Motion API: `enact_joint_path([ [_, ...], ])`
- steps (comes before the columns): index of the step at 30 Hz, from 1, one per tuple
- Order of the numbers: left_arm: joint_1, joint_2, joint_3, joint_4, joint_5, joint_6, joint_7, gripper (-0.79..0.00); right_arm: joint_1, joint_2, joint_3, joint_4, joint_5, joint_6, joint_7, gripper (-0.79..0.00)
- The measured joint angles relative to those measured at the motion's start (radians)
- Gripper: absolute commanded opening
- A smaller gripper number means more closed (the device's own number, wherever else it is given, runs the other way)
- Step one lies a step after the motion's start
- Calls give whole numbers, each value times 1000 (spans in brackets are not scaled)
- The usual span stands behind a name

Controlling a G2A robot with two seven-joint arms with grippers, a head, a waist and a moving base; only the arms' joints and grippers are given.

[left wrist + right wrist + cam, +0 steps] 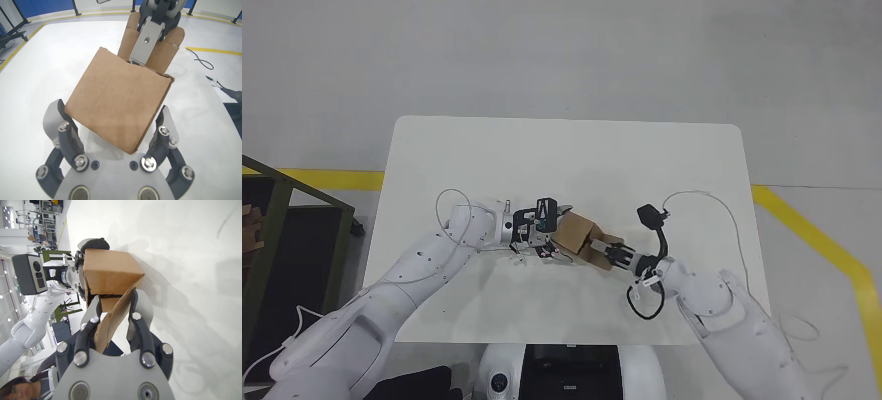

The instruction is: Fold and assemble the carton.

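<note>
**Both grippers on the carton**

The left gripper (pixel 112 109) is wide open around the carton (pixel 121 94), one finger on each side. The right gripper (pixel 115 303) is partly open around an open flap (pixel 113 321) at the far end. The carton is sitting tilted between them over the near middle of the table (pixel 642 160). Can't tell if it's touching the top.

Brown cardboard carton (pixel 580 238), squared up, one end's flaps open, tilted over the table's (pixel 442 160) near half.
</note>
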Motion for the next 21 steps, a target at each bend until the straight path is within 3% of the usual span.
enact_joint_path([
  [3, 0, 0, 0, 0, 0, 0, 0, 0, -23, 3, 22, -15, 20, -20, -3, -354],
  [5, 0, 0, 0, 0, 0, 0, 0, 0, -37, 6, 36, -23, 32, -34, -3, -206],
  [8, 0, 0, 0, 0, 0, 0, 0, 0, -57, 9, 55, -35, 46, -50, -4, -135],
  [14, 0, 0, 0, 0, 0, 0, 0, 0, -95, 15, 87, -47, 90, -96, 8, -102],
  [21, 0, 0, 0, 0, 0, 0, 0, 0, -143, 22, 134, -54, 140, -154, 16, -169],
])
